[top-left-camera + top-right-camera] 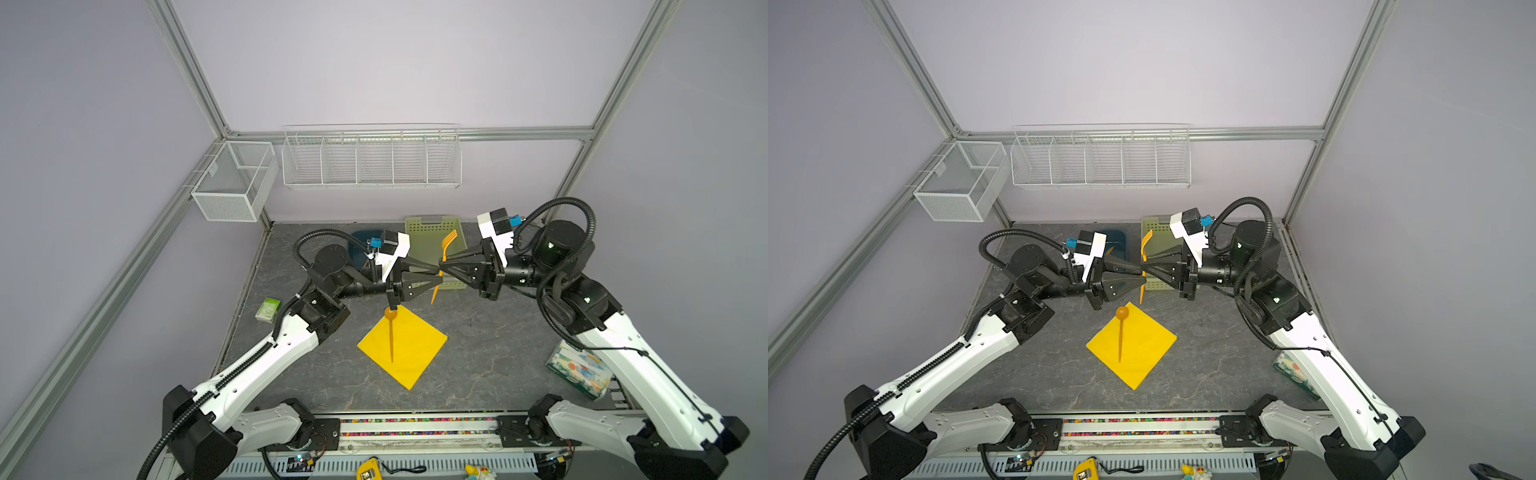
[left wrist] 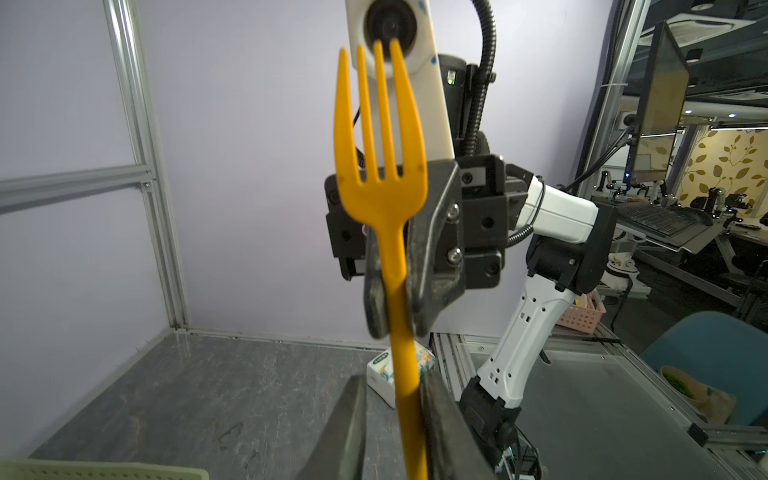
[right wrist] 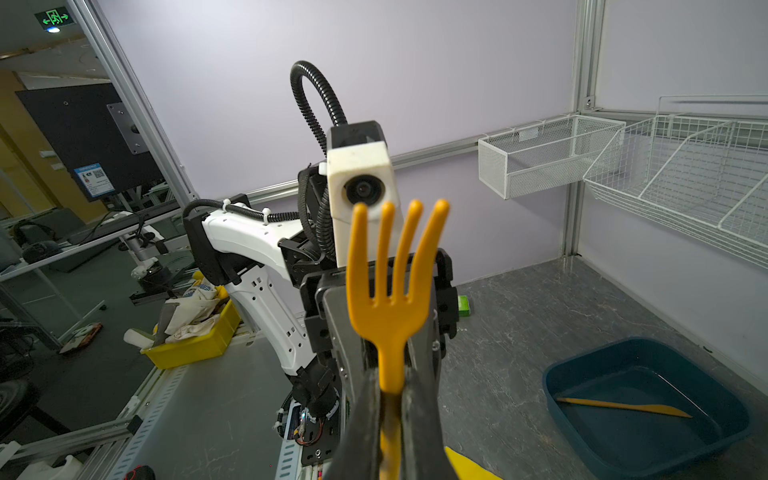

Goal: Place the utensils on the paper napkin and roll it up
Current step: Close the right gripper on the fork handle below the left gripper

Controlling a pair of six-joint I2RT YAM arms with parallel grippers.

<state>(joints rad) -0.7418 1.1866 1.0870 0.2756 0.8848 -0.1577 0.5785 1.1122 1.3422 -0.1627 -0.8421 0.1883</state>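
Holding the fork (image 1: 448,243) roughly upright in mid-air, just above centre in both top views, tines uppermost. Clenching on its neck with the right pincer (image 2: 392,307), right under the tines. Flanking the lower handle with the left pincer (image 2: 392,382), showing a gap on one side in the left wrist view, so released rather than gripping. Judging this as a hand-over, probably to get a hold better suited to laying the fork down flat.

Leaving the spoon (image 1: 391,336) lying on the paper napkin (image 1: 415,353) below centre, bowl at the sheet's upper corner and handle running down-frame along the diagonal, likely so the roll can start around it. Leaving the thin straight piece (image 3: 623,405) apart in the blue tub (image 3: 552,374), lower right of the right wrist view.

Working in front of a green basket (image 1: 428,232), over a dark grey, stone-patterned counter (image 1: 498,332), flat and matte. Being enclosed by lilac walls (image 1: 374,62), with aluminium framing (image 1: 519,134) and white wire racks (image 1: 370,162) across the upper middle.
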